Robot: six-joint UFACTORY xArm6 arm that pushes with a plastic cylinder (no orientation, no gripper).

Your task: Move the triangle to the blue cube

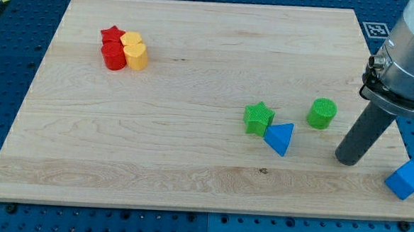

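Note:
The blue triangle (279,138) lies on the wooden board (157,127), right of centre, touching the green star (259,118) at its upper left. The blue cube (407,180) sits at the board's lower right edge. My tip (347,160) rests on the board between them, to the right of the triangle and to the upper left of the cube, touching neither.
A green cylinder (322,113) stands above and left of my tip. At the upper left, a red star (112,34), a red cylinder (114,56), a yellow hexagon-like block (131,39) and a yellow heart-like block (135,56) cluster together.

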